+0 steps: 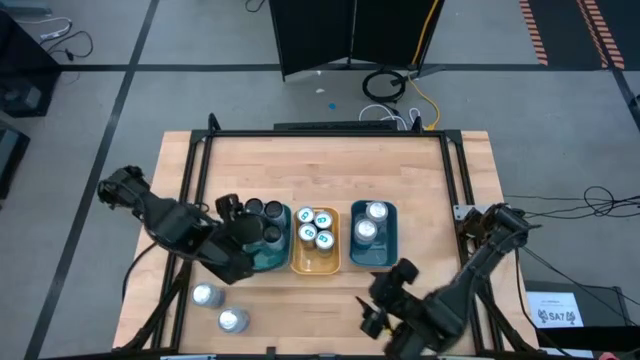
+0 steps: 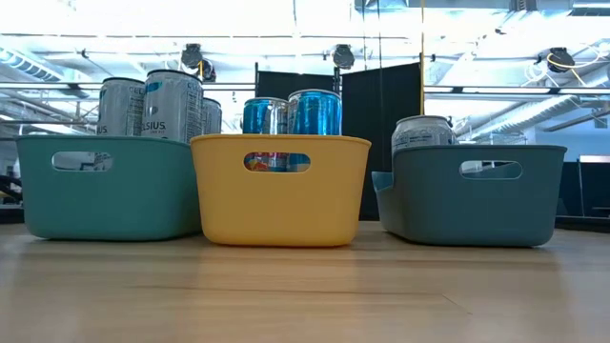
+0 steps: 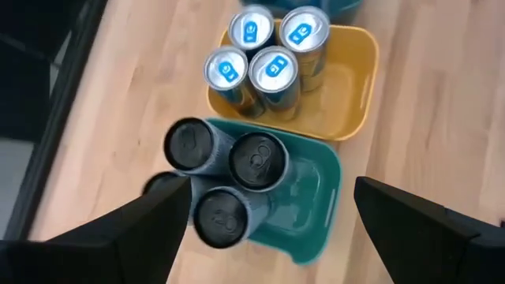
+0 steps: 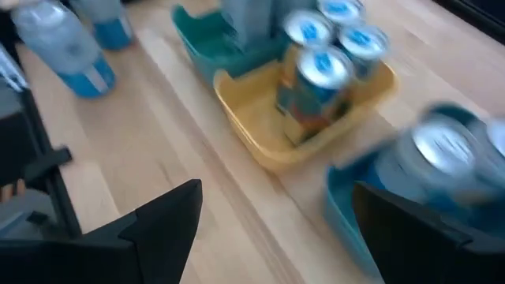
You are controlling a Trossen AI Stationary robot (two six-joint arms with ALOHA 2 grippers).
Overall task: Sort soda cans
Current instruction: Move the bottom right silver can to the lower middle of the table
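Observation:
Three trays stand side by side mid-table. The teal tray (image 1: 270,262) holds several dark-topped soda cans (image 3: 256,162). The yellow tray (image 1: 315,266) holds several cans with blue-marked tops (image 3: 272,69). The blue tray (image 1: 373,260) holds two silver-topped cans (image 1: 370,230). Two more silver cans (image 1: 207,295) (image 1: 232,320) stand upright on the table near the front left. My left gripper (image 1: 250,232) (image 3: 272,237) hangs open above the teal tray, clear of its cans. My right gripper (image 1: 380,298) (image 4: 276,237) is open over bare table in front of the blue tray.
A black frame (image 1: 195,170) runs along the table's left, far and right sides. Bare wood (image 1: 320,180) lies behind the trays and at the front centre (image 1: 300,310). The low view shows the trays (image 2: 276,191) from the front and neither gripper.

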